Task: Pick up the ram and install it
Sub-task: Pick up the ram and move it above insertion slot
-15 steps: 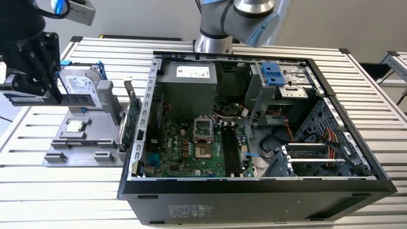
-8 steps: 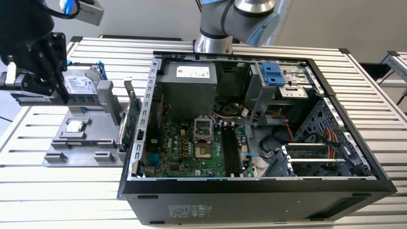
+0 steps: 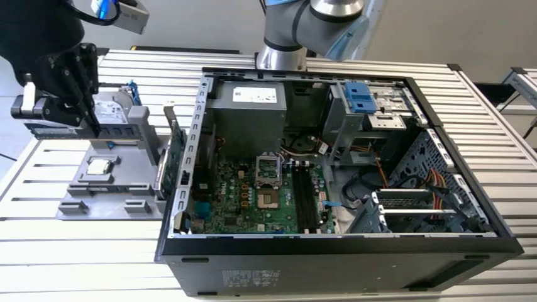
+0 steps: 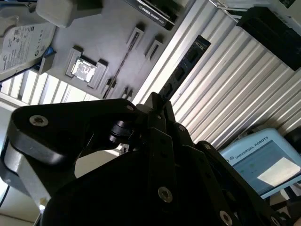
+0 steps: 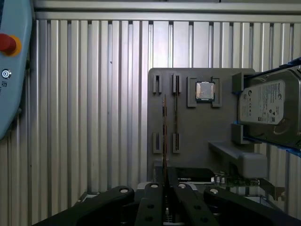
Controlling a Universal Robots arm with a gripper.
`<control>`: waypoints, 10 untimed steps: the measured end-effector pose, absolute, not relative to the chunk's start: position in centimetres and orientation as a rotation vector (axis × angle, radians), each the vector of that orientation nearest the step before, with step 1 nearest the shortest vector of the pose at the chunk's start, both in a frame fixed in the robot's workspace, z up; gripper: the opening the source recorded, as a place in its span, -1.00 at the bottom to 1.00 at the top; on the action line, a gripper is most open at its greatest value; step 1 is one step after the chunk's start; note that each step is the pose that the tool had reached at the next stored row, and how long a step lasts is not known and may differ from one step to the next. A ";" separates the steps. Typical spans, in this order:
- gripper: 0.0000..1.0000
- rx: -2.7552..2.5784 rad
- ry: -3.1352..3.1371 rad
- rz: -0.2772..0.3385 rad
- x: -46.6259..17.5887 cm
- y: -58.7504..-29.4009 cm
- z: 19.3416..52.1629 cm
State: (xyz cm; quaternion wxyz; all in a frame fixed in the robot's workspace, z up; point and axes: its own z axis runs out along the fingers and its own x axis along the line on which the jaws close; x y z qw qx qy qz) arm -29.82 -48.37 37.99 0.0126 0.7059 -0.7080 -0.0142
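The gripper (image 5: 165,187) is clamping the ram (image 5: 163,136) near its middle; the stick's long axis is running level across the fingertips, above the gray tray (image 5: 202,134).

Silver-grey arm (image 3: 281,55) with pale blue joint covers (image 3: 351,34), matte black gripper (image 5: 165,184) built of flat linked plates, small silver screw heads (image 4: 38,121) at the pivots, blue cable (image 3: 100,9) beside a grey box (image 3: 134,16)

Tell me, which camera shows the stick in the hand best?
Second wrist view: the ram shows its flat face, held in the hand. First wrist view: the ram edge-on. Exterior view: the ram as a long stick reaching out on both sides of the fingertips.
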 end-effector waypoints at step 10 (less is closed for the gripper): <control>-1.00 2.200 -2.206 -0.044 -27.9 -48.4 38.0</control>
